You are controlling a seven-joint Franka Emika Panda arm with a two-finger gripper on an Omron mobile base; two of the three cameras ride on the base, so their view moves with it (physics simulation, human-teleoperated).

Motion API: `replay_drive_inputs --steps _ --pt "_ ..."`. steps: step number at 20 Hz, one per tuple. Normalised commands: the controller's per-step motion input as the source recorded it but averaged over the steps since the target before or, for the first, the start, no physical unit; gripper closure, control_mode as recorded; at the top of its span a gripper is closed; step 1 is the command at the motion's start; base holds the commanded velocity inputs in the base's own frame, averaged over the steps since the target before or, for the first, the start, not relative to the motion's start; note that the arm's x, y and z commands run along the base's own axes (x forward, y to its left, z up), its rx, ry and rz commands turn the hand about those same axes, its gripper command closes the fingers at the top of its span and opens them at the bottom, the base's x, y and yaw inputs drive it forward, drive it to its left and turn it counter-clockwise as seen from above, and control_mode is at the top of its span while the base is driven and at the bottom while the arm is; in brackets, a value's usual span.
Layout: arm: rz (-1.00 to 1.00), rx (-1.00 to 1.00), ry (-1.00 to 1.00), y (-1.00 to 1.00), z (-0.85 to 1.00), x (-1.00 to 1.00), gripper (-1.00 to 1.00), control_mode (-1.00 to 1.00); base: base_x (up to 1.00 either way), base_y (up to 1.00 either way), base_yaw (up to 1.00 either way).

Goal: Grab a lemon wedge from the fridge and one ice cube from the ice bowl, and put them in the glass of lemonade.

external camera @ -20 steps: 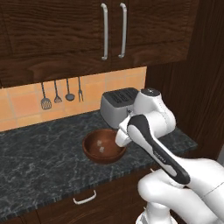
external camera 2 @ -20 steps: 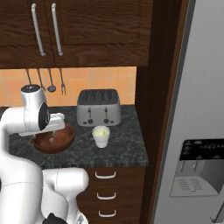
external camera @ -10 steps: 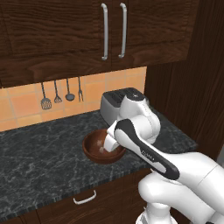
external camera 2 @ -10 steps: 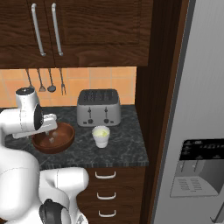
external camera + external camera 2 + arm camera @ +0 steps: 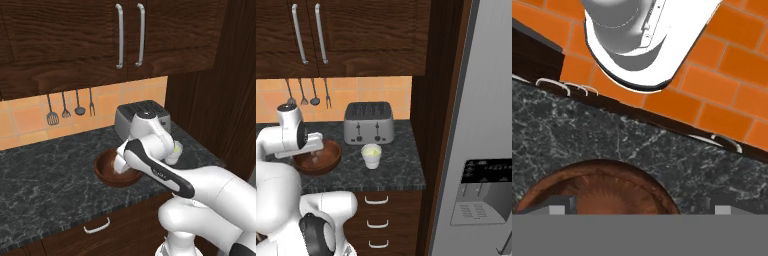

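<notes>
Ice cube likely small, hard, slippery; best pinch across two flat sides, gently. Cube itself not clear inside ice bowl [image 5: 318,157]. Bowl sits on dark stone surface [image 5: 45,175], left of toaster [image 5: 368,122]; glass of lemonade [image 5: 371,155] just in front of toaster, fridge [image 5: 481,150] far right. Arm folded forward, wrist bent down, gripper [image 5: 315,159] low over bowl, fingers spread wide, nothing held.
</notes>
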Motion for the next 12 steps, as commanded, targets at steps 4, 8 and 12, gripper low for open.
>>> replay_drive_inputs --steps 4,8,12 --pt "-0.14 0.0 0.0 0.17 -0.21 0.25 -1.0 -1.0 0.0 0.0 0.0" --pt "-0.03 0.0 0.0 0.0 -0.14 0.43 -1.0 -1.0 0.0 0.0 0.0" --pt "0.0 0.0 0.01 0.0 -0.14 0.35 -1.0 -1.0 0.0 0.0 0.0"
